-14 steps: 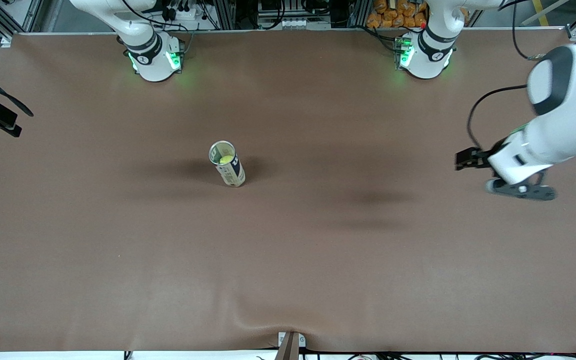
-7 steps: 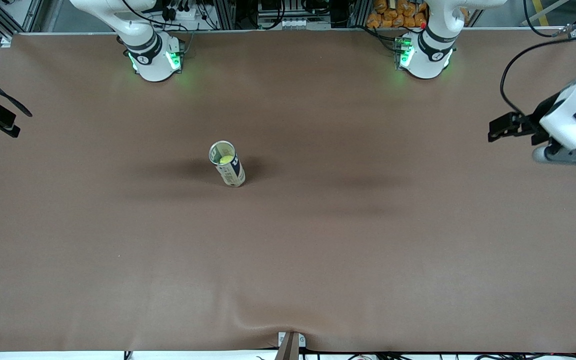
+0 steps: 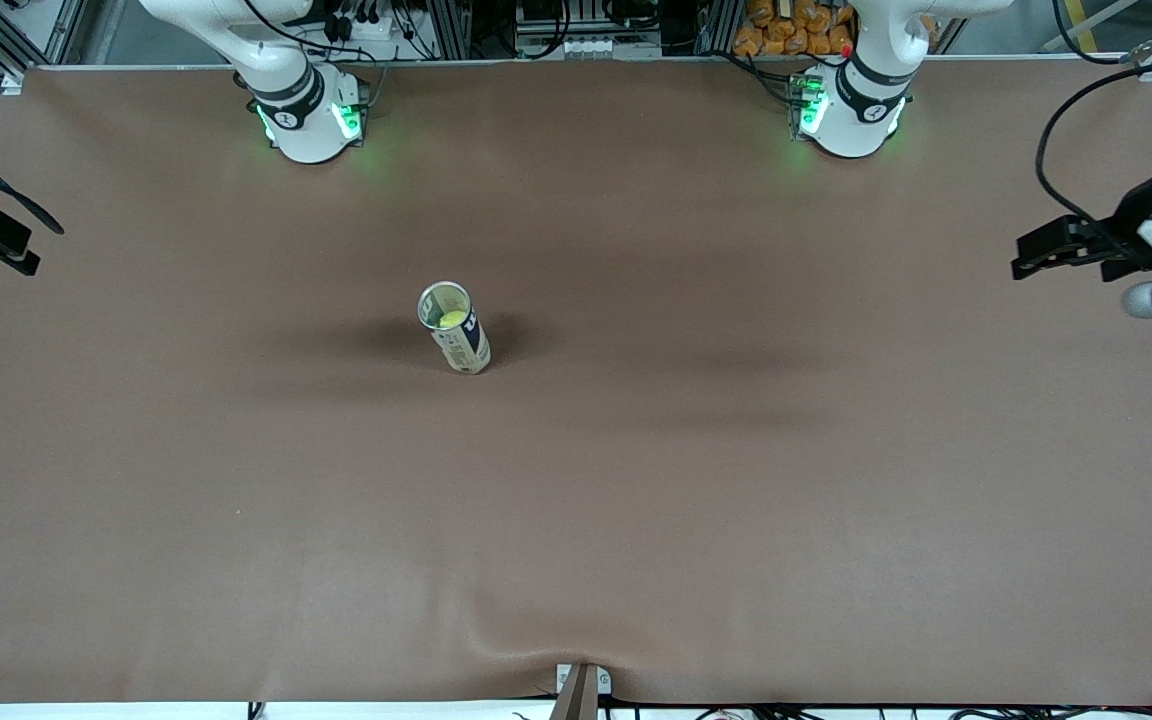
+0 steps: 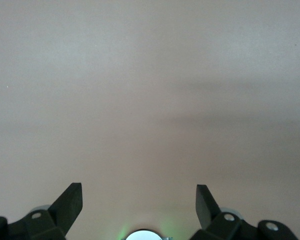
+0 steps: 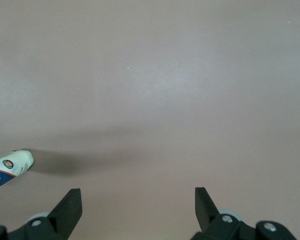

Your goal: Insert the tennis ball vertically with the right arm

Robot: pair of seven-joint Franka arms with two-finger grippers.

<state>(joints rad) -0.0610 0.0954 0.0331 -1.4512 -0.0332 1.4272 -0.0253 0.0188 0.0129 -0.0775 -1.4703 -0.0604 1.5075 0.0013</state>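
The yellow-green felt tennis ball [image 3: 452, 320] is already sitting inside the upright cylindrical white-and-navy printed tube can [image 3: 456, 330], showing through its open top rim. The can is standing on the brown matte table covering [image 3: 636, 500], roughly at ten o'clock from the table's centre, toward the right arm's end. Judging from this, the insertion itself is looking complete, with nothing visibly left except parking the arms.

The right gripper [image 5: 137, 200] is hanging spread wide and empty over bare table, with the can's base [image 5: 7, 167] just peeking in at the edge of its wrist view. The left gripper [image 4: 139, 197] is likewise gaping empty, still rising and drawing back toward the table's three o'clock edge.
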